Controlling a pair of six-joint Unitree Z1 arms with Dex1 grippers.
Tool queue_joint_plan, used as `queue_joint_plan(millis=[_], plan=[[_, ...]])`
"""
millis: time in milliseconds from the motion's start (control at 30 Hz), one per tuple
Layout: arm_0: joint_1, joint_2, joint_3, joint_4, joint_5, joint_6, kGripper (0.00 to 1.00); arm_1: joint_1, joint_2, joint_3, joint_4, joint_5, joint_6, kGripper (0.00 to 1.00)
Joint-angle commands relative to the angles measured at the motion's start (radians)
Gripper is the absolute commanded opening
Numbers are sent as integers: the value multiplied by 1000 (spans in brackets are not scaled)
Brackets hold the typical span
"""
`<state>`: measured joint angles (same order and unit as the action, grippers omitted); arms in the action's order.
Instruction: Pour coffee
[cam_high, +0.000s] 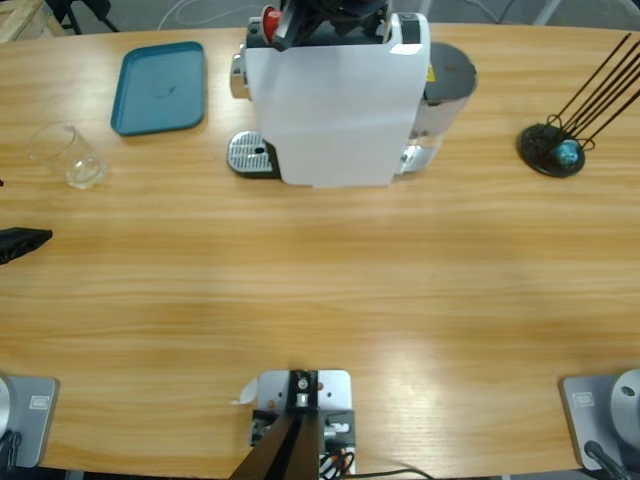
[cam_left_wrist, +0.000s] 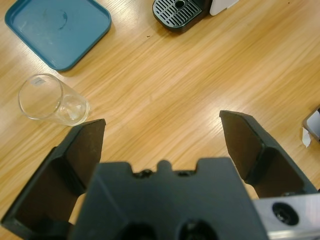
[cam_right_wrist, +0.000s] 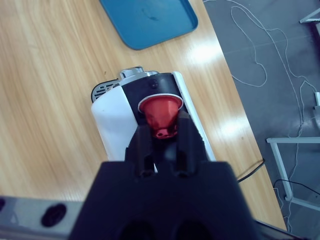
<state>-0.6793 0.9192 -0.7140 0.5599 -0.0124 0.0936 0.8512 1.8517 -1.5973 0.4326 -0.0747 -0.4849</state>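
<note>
The left gripper (cam_left_wrist: 162, 132) is positioned low over the wooden table (cam_high: 330, 290) with its jaws set wide apart and nothing between them; in the high view only its black tip (cam_high: 22, 243) enters at the left edge. A clear glass tumbler (cam_left_wrist: 52, 101) stands upright on the table just ahead of the left jaw, near the teal tray (cam_high: 160, 87), and appears empty; no coffee can be made out in it. The right gripper (cam_right_wrist: 165, 131) is located above the top of the white coffee machine (cam_high: 335, 100), with its jaws clamped on the narrow end of a red capsule (cam_right_wrist: 160, 114). The capsule's wide rim faces the machine's black top panel. The machine's perforated drip grille (cam_high: 250, 154) projects from its base on the tray side. A black wire stand (cam_high: 555, 150) holding a small blue object sits at the far right of the table, well apart from the machine.
</note>
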Motion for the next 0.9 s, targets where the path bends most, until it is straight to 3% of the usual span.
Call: queue_joint_plan(millis=[33, 367, 400, 433, 467, 567, 767, 900], plan=[[12, -6, 36, -18, -15, 9, 996, -9, 45, 46, -7, 14, 35, 503], [13, 1, 48, -57, -37, 9, 996, 1, -48, -70, -33, 19, 71, 469], [14, -2, 48, -56, -38, 9, 993, 14, -67, -75, -34, 41, 97, 340], [13, -4, 48, -56, -39, 9, 991, 33, -88, -73, -33, 56, 137, 118], [13, -8, 46, -55, -42, 8, 991, 54, -105, -62, -31, 60, 165, 0], [13, -23, 36, -55, -47, 8, 991, 115, -170, 61, -29, 22, 280, 0], [14, -74, 17, -41, -54, -3, 987, 167, -443, 418, -30, 46, 829, 0], [14, -73, 10, -34, -57, -8, 987, 167, -590, 509, 31, -212, 973, 0]])
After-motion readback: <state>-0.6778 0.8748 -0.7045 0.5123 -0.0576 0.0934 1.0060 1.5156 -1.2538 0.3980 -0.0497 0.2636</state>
